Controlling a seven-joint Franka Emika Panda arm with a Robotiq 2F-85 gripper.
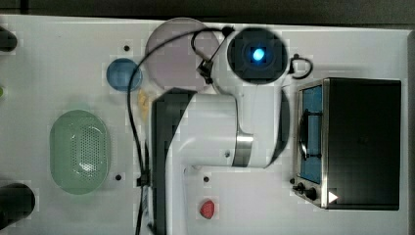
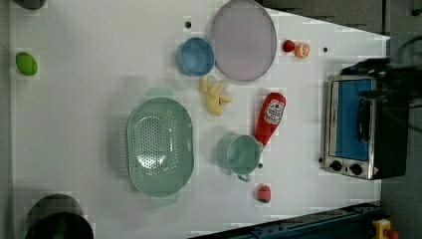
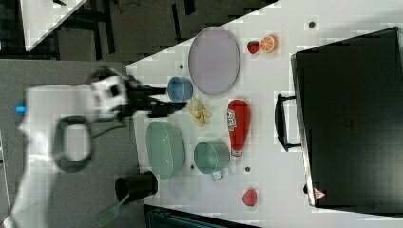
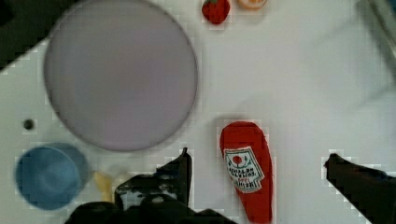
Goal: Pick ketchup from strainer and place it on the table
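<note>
The white arm (image 3: 62, 123) reaches in from the right view's left, its forearm level and blurred. At its end the black gripper (image 3: 164, 102) points toward the right view's right, fingers (image 4: 180, 170) spread wide apart with nothing between them.

Ketchup (image 4: 246, 175) cap end cut off between spread fingertips (image 4: 184, 161); arm (image 1: 205, 132) hides it from top view.

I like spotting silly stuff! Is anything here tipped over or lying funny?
Yes: the ketchup lies flat on its side on the table, not standing, its cap end beside the green cup. It is not in the strainer, which holds nothing. The open gripper hangs above the bottle. Nothing looks spilled or broken.
</note>
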